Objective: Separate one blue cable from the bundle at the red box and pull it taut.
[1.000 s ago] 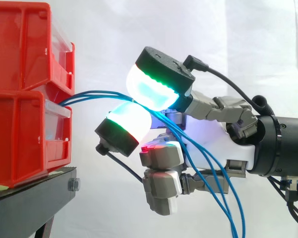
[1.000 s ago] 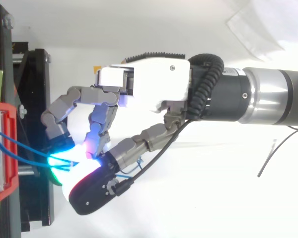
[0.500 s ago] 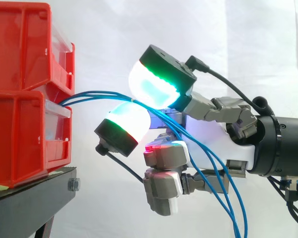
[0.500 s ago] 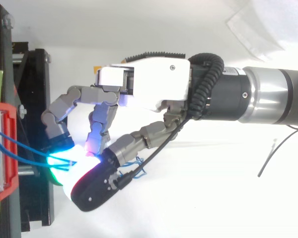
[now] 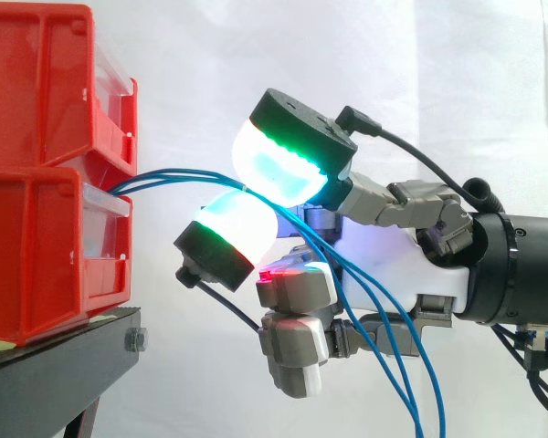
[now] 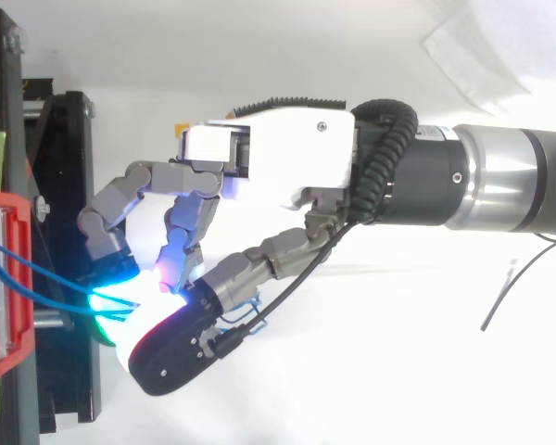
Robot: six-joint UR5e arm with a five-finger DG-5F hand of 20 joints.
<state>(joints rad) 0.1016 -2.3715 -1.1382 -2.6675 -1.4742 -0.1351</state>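
White curtain (image 5: pixel 210 55) backdrop; red bins (image 5: pixel 36 182) stacked on black stand (image 5: pixel 64 356); hand (image 5: pixel 411 265) pinched blue cables (image 5: pixel 164 173) (from lower bin) between curled, glowing fingertips (image 5: pixel 283 160).

In the side view the red bins (image 5: pixel 46 173) wall off 9 o'clock of the hand (image 5: pixel 393 260), and the black stand (image 5: pixel 64 365) blocks 8 o'clock. The blue cables (image 5: pixel 178 171) cross the short gap between bins and hand, then hang at 5 o'clock. From 12 to 2 o'clock lies open room before the white curtain (image 5: pixel 457 82)
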